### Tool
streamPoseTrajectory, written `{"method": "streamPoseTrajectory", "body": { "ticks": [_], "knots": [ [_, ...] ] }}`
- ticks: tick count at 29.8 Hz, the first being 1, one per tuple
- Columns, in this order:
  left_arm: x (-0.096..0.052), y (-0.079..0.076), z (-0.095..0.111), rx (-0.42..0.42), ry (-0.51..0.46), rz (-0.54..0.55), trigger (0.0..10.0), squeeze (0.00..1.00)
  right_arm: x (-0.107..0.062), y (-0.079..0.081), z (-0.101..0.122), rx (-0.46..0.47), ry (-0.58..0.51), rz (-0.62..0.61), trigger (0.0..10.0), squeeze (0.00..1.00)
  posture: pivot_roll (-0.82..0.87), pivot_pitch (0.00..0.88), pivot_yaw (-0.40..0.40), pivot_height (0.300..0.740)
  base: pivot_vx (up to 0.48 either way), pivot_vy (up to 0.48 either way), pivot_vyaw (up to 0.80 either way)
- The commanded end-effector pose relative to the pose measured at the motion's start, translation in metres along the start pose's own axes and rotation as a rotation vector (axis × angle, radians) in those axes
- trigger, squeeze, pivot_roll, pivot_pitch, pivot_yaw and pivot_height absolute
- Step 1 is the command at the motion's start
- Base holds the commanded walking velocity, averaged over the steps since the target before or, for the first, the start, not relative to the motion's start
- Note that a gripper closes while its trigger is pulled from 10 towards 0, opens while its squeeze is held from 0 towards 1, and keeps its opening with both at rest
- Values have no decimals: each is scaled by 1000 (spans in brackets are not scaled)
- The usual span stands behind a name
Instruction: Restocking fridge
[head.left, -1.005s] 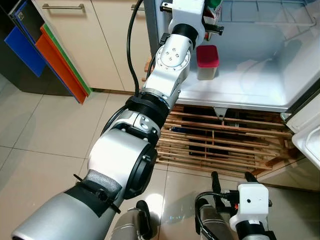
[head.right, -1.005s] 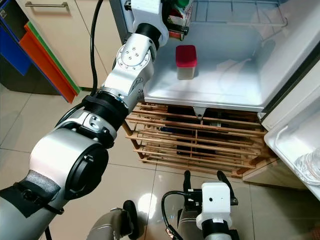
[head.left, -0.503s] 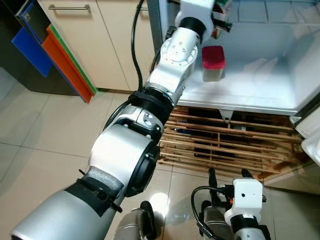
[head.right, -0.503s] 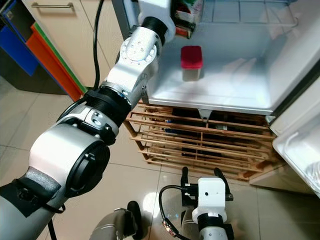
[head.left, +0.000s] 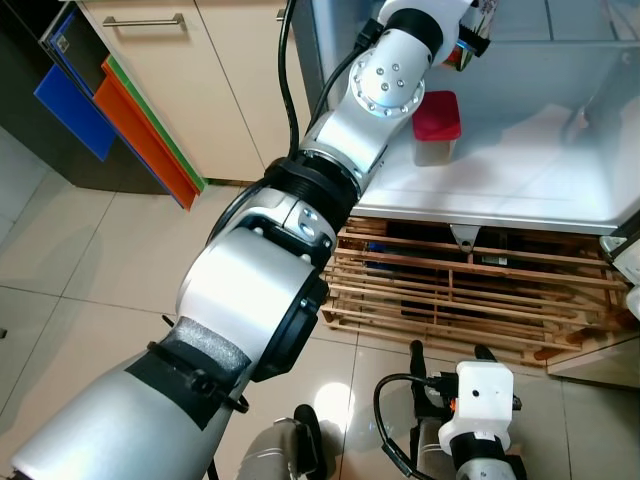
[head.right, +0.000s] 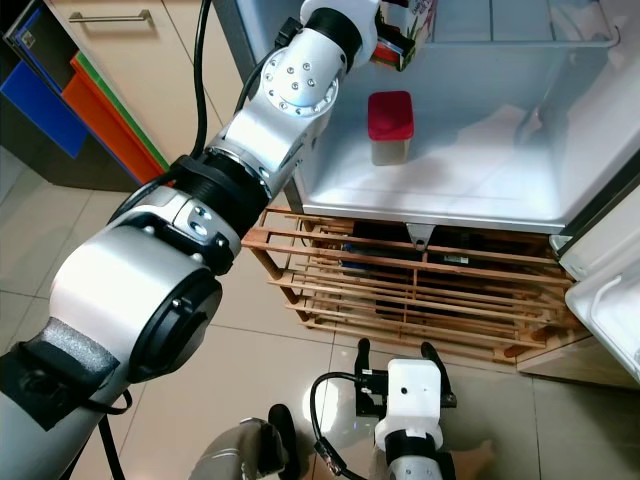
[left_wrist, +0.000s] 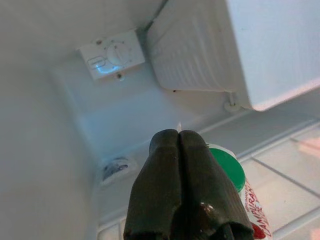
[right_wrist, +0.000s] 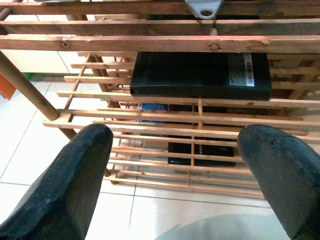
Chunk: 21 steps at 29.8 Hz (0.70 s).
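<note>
My left arm reaches up into the open fridge (head.left: 540, 180). Its gripper (left_wrist: 178, 137) has the black fingers pressed together, and a white sliver sticks out between the tips. Right against them hangs a carton (left_wrist: 252, 205) with a green cap (left_wrist: 227, 167) and red print, so the gripper seems shut on its top ridge. It is held high at the fridge's back left, near the thermostat dial (left_wrist: 112, 57). A clear tub with a red lid (head.left: 437, 125) stands on the fridge floor below. My right gripper (right_wrist: 175, 185) hangs open, low over the tiles.
A wooden slatted rack (head.left: 470, 290) under the fridge holds black boxes (right_wrist: 200, 75). The fridge door (head.right: 610, 300) stands open on the right. Beige cabinets (head.left: 230, 90) and orange and blue boards (head.left: 130, 130) are on the left, with tiled floor in front.
The left arm has gone higher and deeper into the fridge with the carton. The camera has shifted, so the fridge sits lower and farther right. The right gripper stays open.
</note>
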<state>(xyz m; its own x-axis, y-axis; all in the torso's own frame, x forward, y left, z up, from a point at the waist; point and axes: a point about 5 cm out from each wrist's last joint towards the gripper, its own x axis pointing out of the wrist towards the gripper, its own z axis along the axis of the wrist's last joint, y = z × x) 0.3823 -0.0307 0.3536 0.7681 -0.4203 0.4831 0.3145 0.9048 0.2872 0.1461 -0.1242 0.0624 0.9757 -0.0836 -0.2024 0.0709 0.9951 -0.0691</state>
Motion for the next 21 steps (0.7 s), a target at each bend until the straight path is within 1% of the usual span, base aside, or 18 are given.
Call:
{"method": "streamPoseTrajectory", "body": {
  "ticks": [1,2,3,6,7,8,11,14,15,16,21],
  "knots": [
    [-10,6,-34,-45,163,19,10000,0,-7,5,-2,8,17,9,10000,0,-364,297,206,740,0,0,0],
    [-10,6,-34,-45,163,19,10000,0,-7,5,-2,8,17,9,10000,0,-364,297,206,740,0,0,0],
    [-10,8,-35,-68,171,30,10000,0,-10,4,-3,7,20,5,10000,0,-387,308,205,740,0,0,0],
    [-11,13,-37,-96,192,58,10000,0,-18,1,-4,13,22,-3,10000,0,-406,318,205,740,0,0,0],
    [-11,15,-38,-106,198,71,10000,0,-21,2,-2,19,15,9,10000,0,-420,323,203,740,0,0,0],
    [-11,19,-40,-137,216,97,10000,0,-28,3,0,25,8,28,10000,0,-431,328,200,740,0,0,0],
    [-14,27,-46,-129,246,134,10000,0,-35,1,1,18,20,29,10000,0,-444,335,190,740,0,0,0],
    [-15,28,-49,-136,258,141,10000,0,-38,0,1,16,27,23,10000,0,-447,340,186,740,0,0,0],
    [-16,29,-51,-140,266,147,10000,294,-39,-1,1,14,30,21,10000,0,-448,343,183,740,0,0,0],
    [-17,29,-53,-141,271,151,10000,1000,-39,-1,1,13,32,20,10000,0,-448,344,182,740,0,0,0],
    [-19,33,-55,-152,271,172,10000,1000,-41,-2,0,8,39,23,10000,0,-448,346,179,740,0,0,0]
  ]
}}
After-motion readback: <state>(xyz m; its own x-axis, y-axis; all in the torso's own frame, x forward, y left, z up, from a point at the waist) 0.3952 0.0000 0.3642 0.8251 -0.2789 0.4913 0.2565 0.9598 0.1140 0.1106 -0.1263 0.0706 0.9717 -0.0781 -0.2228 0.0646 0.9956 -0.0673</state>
